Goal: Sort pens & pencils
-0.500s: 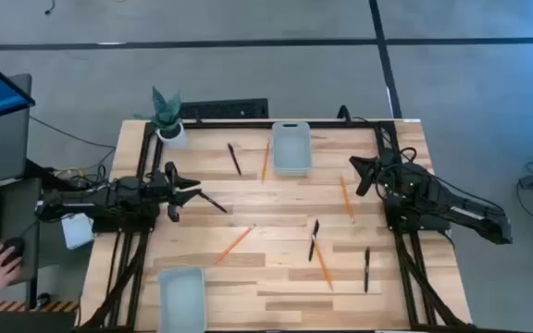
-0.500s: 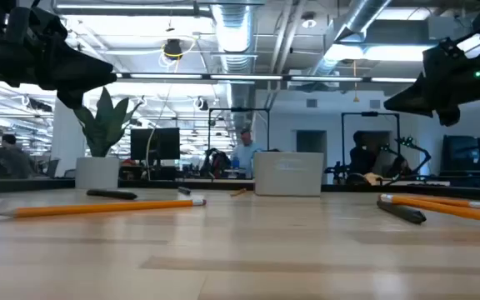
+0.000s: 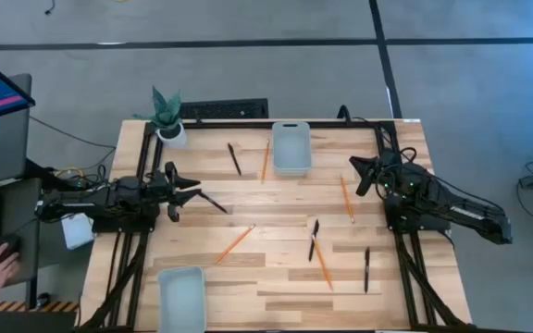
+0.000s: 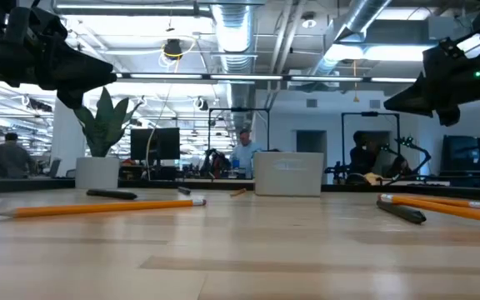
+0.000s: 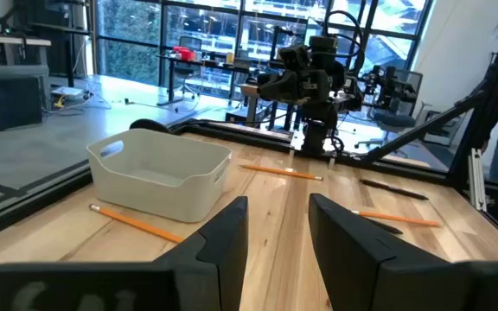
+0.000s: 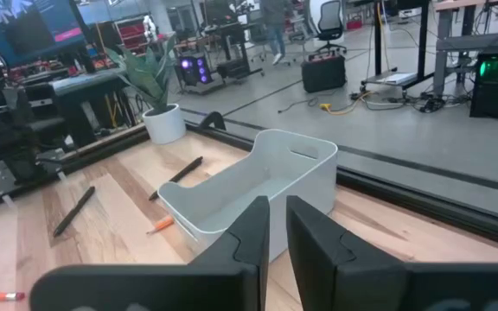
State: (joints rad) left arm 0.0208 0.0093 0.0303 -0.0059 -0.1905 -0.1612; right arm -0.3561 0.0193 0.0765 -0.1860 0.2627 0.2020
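Four thin black pens (image 3: 234, 158) and four orange wooden pencils (image 3: 235, 242) lie on the table (image 3: 276, 287), with two pale bins (image 3: 291, 148). The left gripper (image 3: 192, 190) is part-open and empty; the right gripper (image 3: 353, 166) is slightly open and empty.

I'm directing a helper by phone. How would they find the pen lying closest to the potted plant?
Start at the potted plant in the table's far left corner, then look toward the white bin at the far edge. Between them lies one black pen. The stick beside it, next to the bin, is an orange pencil.

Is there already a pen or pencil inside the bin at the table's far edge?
No. In the high view the far bin shows only its bare pale floor, with a pencil lying on the table beside it.
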